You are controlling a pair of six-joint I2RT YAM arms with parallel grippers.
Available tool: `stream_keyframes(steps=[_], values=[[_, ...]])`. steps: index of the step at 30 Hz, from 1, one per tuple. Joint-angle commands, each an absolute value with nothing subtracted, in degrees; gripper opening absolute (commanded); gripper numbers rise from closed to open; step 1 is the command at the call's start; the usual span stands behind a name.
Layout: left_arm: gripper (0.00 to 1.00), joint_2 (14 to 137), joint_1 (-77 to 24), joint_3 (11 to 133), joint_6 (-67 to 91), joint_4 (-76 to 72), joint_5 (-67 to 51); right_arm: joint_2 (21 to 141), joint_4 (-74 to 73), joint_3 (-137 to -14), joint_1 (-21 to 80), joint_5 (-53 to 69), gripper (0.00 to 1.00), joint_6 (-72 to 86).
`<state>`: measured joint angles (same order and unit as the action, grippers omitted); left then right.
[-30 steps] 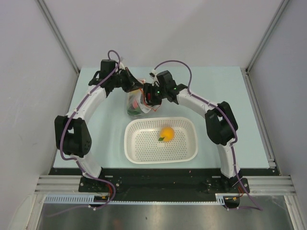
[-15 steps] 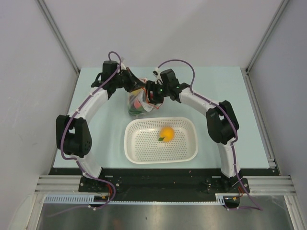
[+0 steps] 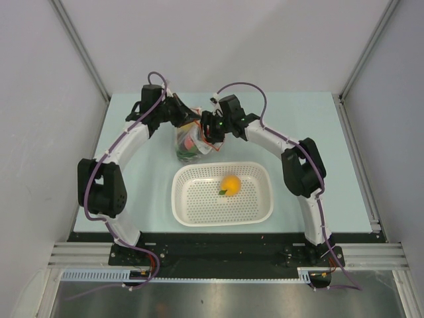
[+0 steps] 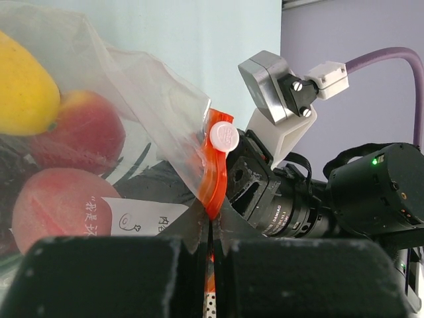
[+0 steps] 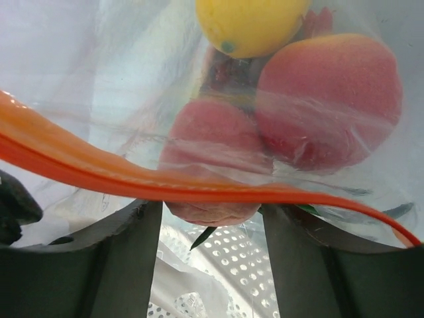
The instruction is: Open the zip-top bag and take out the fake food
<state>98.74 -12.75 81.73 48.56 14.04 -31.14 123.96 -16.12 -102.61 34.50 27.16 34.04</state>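
Observation:
The zip-top bag (image 3: 189,144) hangs upright just behind the basket, its clear plastic full of fake food. My left gripper (image 4: 212,211) is shut on the red-orange zip strip (image 4: 213,173), just under the white slider (image 4: 223,136). Through the plastic, the left wrist view shows a yellow piece (image 4: 20,86) and two pink peaches (image 4: 85,132). My right gripper (image 5: 212,212) is at the bag's mouth, open, with the zip strip (image 5: 86,169) running across its fingertips. A pink peach (image 5: 215,156) sits just beyond, its low end between the fingers (image 5: 126,258). An orange fruit (image 3: 230,183) lies in the basket.
The white perforated basket (image 3: 192,205) stands at the table's near middle, just in front of the bag. Both arms arch in over the back of the table and meet at the bag. The right arm's wrist camera (image 4: 285,202) is close behind the zip strip.
My right gripper has barely moved, its jaws narrowing a little. The left gripper keeps its hold on the zip strip. The orange fruit has not moved.

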Motion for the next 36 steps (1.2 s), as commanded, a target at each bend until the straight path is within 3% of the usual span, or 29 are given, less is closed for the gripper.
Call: stream_keyframes(steps=[1,9,19,36], values=[[0.00,95.5,-15.3,82.2,50.8,11.5,-39.8,126.2,-16.5,-104.9,34.9,22.1,0.55,34.8],[0.00,94.2,-14.9,80.5,49.7,13.3,-37.7,123.3,-16.8,-104.9,34.7,21.6,0.24,35.0],[0.00,94.2,-11.4,79.1,47.5,15.6,-35.3,116.6,-16.9,-102.9,33.5,20.6,0.03,32.8],[0.00,96.9,-5.4,83.6,45.6,17.6,-36.3,108.2,-24.2,-103.9,32.7,16.4,0.00,27.5]])
